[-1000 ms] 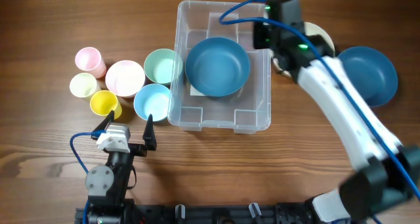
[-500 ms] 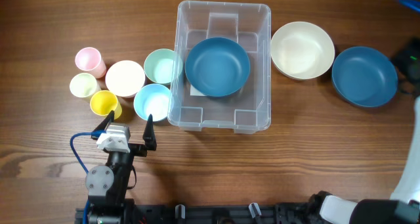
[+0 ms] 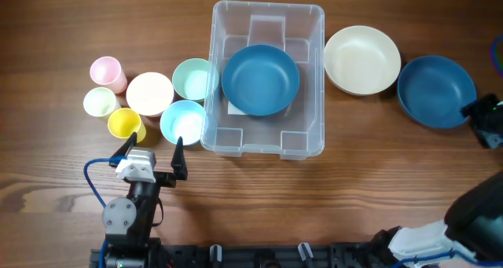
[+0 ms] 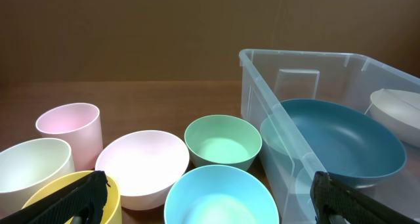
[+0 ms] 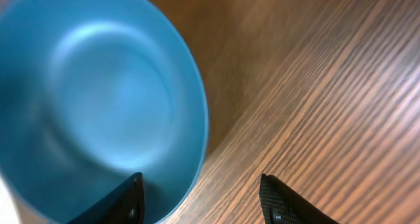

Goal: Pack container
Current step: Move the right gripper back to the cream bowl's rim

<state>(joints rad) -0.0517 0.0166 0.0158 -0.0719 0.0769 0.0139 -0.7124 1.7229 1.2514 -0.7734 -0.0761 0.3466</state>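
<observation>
Packing's underway, I'd say. The big clear plastic rectangular container (image 3: 267,7) sits upper middle in the overhead frame on the wooden desk (image 3: 354,181), and one dark blue round bowl (image 3: 260,80) lies inside it.

A cream round bowl (image 3: 362,60) and a second dark blue bowl (image 3: 436,91) wait to its right. Small pastel cups and bowls (image 3: 149,93) cluster to its left. I'm guessing that split gives each arm its own pile.

The right gripper (image 5: 203,199), at the frame's right edge, is parted and empty. One finger is over the second blue bowl's inside and the other over bare desk, probably lining up a rim pinch. The left gripper (image 3: 155,148), lower left, is spread wide, holds nothing and faces the cups.

The only label is a white label (image 3: 233,108) on the container floor, mostly under the bowl and unreadable. No brands.
</observation>
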